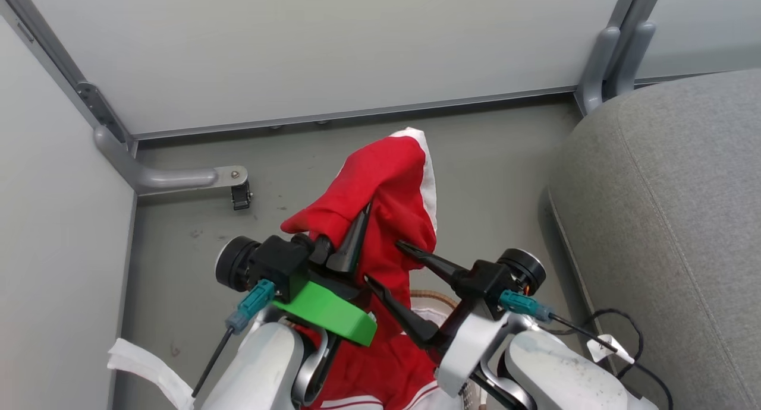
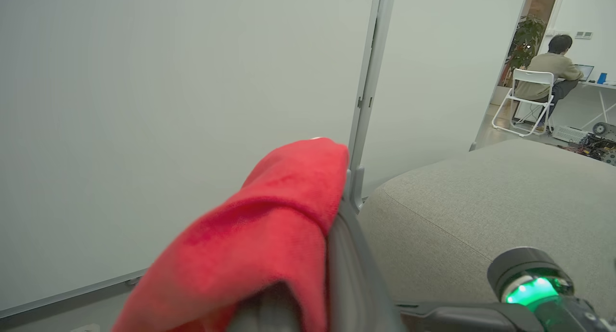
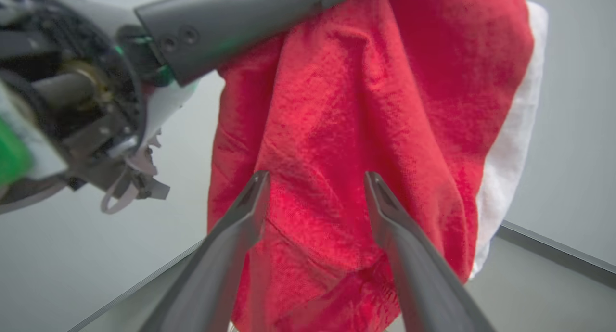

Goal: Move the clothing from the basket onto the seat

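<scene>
The red clothing [image 1: 386, 184] with its white panel hangs lifted above the floor, draped over my left gripper [image 1: 355, 223], which is shut on it. One left finger [image 2: 349, 260] shows beside the fabric; the other is covered by it. My right gripper [image 1: 381, 260] stands open right next to the hanging cloth, and in the right wrist view its fingers [image 3: 250, 202] frame the clothing [image 3: 361, 106] without closing on it. A bit of the basket's brown rim [image 1: 438, 297] peeks out below the grippers. The grey seat [image 1: 672, 220] lies to the right, also in the left wrist view [image 2: 481, 207].
Pale partition walls [image 1: 327, 47] close off the back and left. A grey metal foot with a black caster [image 1: 239, 193] juts from the left wall. A white cloth strip [image 1: 148, 368] lies at the lower left, a black cable [image 1: 624, 333] by the seat. A person [image 2: 553, 67] sits far off.
</scene>
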Tool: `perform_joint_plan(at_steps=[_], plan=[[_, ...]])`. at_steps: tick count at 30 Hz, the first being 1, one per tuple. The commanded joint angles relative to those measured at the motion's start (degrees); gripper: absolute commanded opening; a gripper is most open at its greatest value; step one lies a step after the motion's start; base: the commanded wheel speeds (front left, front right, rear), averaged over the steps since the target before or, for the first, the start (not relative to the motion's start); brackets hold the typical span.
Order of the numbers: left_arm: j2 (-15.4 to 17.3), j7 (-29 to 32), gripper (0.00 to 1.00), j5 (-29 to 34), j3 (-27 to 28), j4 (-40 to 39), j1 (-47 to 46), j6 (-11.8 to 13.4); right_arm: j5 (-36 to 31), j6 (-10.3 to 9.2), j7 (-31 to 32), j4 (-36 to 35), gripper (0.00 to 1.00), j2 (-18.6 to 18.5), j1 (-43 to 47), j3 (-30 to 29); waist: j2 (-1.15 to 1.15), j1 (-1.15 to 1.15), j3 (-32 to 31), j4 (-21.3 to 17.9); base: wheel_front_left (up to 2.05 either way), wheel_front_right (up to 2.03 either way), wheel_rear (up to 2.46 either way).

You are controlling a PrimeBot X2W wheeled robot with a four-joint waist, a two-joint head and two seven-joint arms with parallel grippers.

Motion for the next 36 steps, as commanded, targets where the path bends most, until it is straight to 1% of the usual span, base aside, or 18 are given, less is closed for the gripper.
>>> perform_joint_plan(at_steps=[1,5,6,7,8,13,16,17,18,19,24,30,36], plan=[[0.1,-0.05,0.0,-0.51,-0.16,-0.21,-1.17,-0.18,0.1,-0.06,-0.12,0.43,1.0,-0.09,-1.12,0.36,0.0,0.0,0.32,0.87,0.0,0.0,0.0],[0.1,-0.05,0.0,-1.0,-1.41,-0.42,-1.28,-0.18,-0.08,-0.06,-0.12,2.92,1.0,1.43,-2.73,0.45,0.0,0.0,0.56,2.05,0.0,0.0,0.0],[0.09,-0.05,0.0,-1.06,-1.73,-0.47,-1.32,-0.18,0.13,-0.06,-0.12,3.66,0.78,1.65,-3.02,0.95,0.0,0.0,0.61,2.27,0.0,0.0,0.0],[0.09,-0.05,0.0,-1.31,-2.0,-0.56,-1.34,-0.18,0.53,-0.06,-0.12,4.39,0.21,1.92,-3.4,1.48,0.0,0.0,0.65,2.52,0.0,0.0,0.0],[0.1,-0.04,0.0,-1.47,-2.29,-0.67,-1.32,-0.18,1.07,-0.06,-0.13,5.11,0.0,2.14,-3.66,1.66,0.0,0.0,0.67,2.73,0.0,0.0,0.0],[0.09,-0.04,0.0,-2.33,-3.32,-1.28,-0.91,-0.18,0.9,-0.06,-0.13,4.68,0.0,2.61,-3.86,0.38,0.0,0.0,0.97,2.94,0.0,0.0,0.0],[0.09,-0.04,0.0,-1.82,-3.12,-1.52,-0.36,-0.18,0.44,-0.07,-0.13,4.27,0.0,2.43,-2.47,-1.24,0.0,0.0,0.96,2.12,0.0,0.0,0.0],[0.08,-0.05,0.07,-1.95,-3.14,-1.85,-0.14,-0.18,0.41,-0.06,-0.13,3.86,0.0,2.42,-1.91,-2.25,0.0,0.0,0.92,1.54,0.0,0.0,0.0],[0.05,-0.04,0.95,-1.42,-3.06,-2.16,-0.12,-0.18,0.34,-0.06,-0.13,3.43,0.0,2.5,-1.42,-3.03,0.0,0.0,0.88,0.93,0.0,0.0,0.0],[0.07,-0.04,1.0,-0.62,-3.23,-2.15,-0.08,-0.18,0.21,-0.06,-0.13,2.88,0.0,2.52,-0.87,-4.03,0.0,0.0,0.87,0.26,0.0,0.0,0.0],[0.16,-0.04,1.0,2.09,-0.48,-1.77,1.22,-0.18,-1.02,-0.06,-0.13,-0.49,0.0,2.6,2.39,-7.92,0.0,0.0,1.29,-6.0,0.0,0.0,0.0],[0.7,-0.04,1.0,3.8,2.82,-1.37,2.31,-0.17,-2.03,-0.06,-0.12,-4.81,0.0,2.58,5.84,-13.09,0.0,0.0,1.83,-15.57,0.0,0.0,0.0],[1.37,-0.05,1.0,4.38,4.17,-0.74,2.56,-0.17,-2.39,-0.06,-0.13,-7.4,0.0,3.01,8.08,-16.57,0.0,0.0,2.79,-24.66,0.0,0.0,0.0]])
